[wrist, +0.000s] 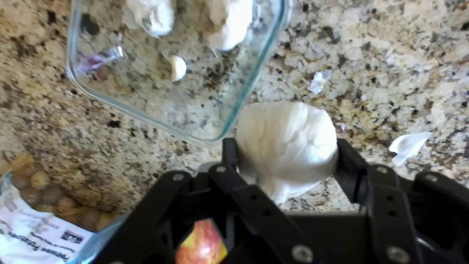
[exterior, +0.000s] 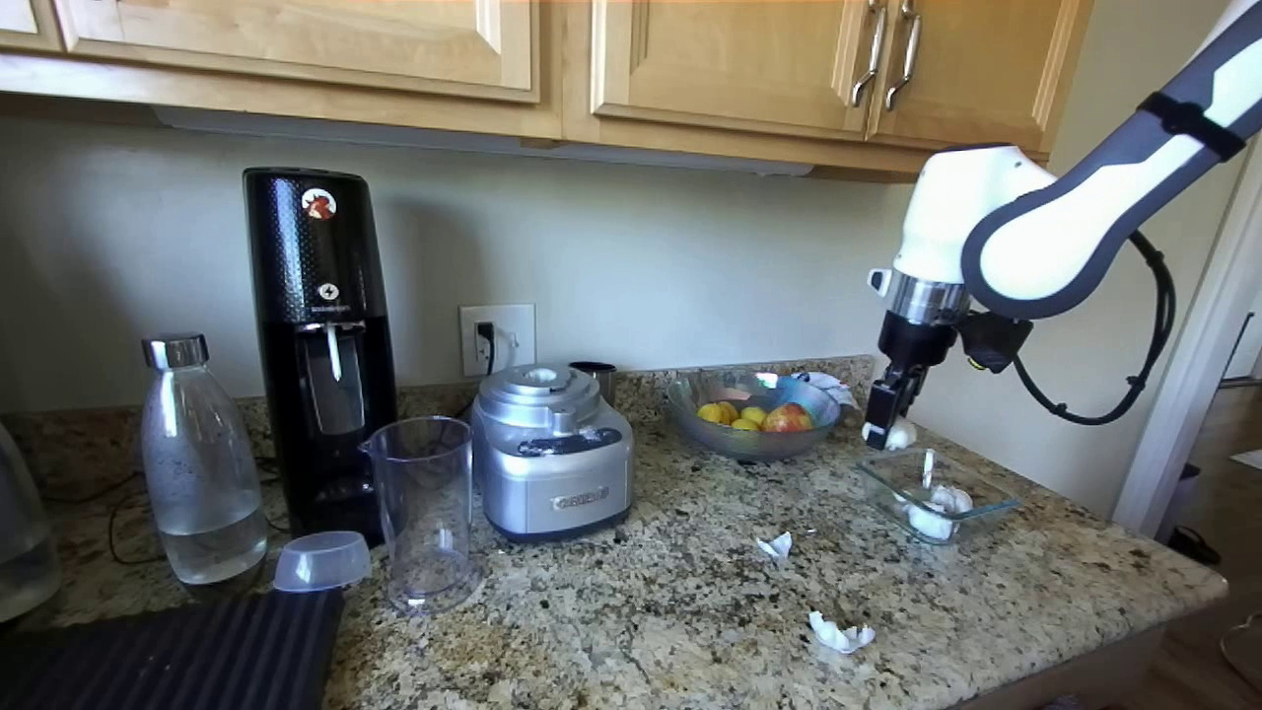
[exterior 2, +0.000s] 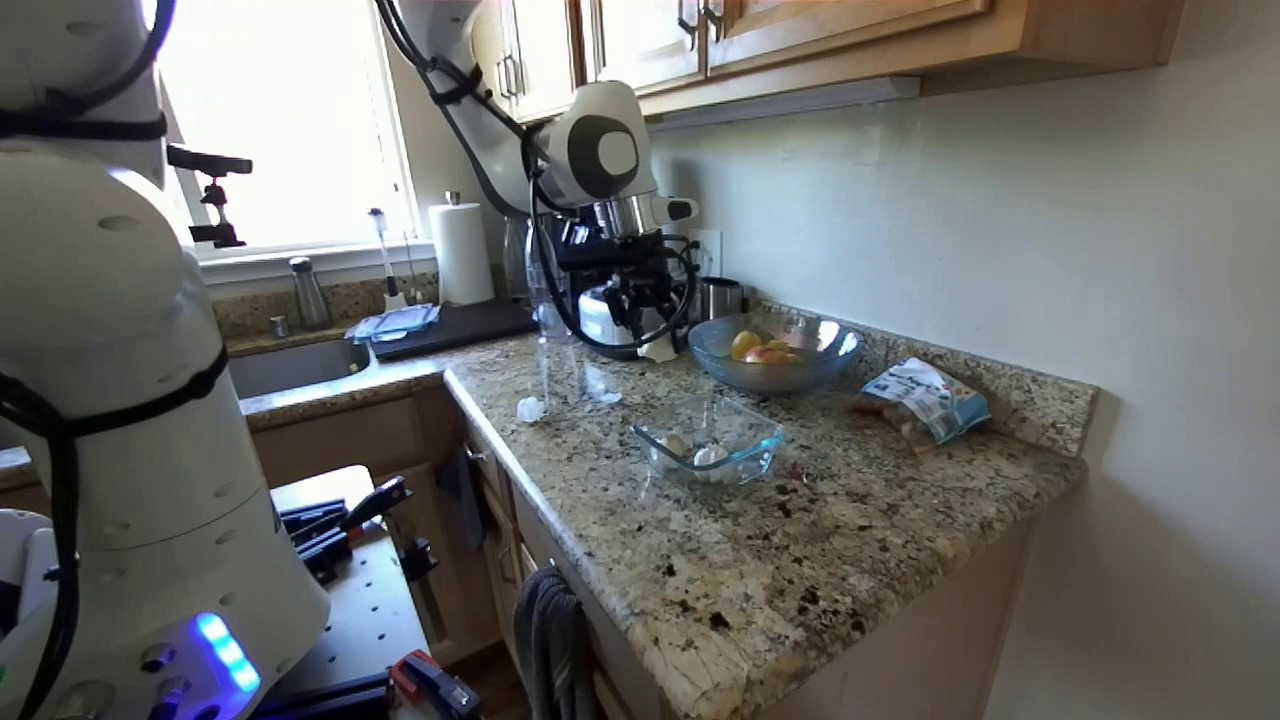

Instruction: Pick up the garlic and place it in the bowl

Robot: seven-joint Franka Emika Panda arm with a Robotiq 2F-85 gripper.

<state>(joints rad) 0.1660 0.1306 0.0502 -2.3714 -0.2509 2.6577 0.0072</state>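
Granite counter (exterior 2: 800, 540) below, glass bowl (wrist: 253, 79) resting on it, and the gripper (wrist: 287, 152) pinches the garlic bulb (wrist: 285, 143) between its fingers near the bowl's corner! Widest part, good spot: light and firm, I'd judge, but papery skin may slip or shed, like that white flake (wrist: 408, 145).
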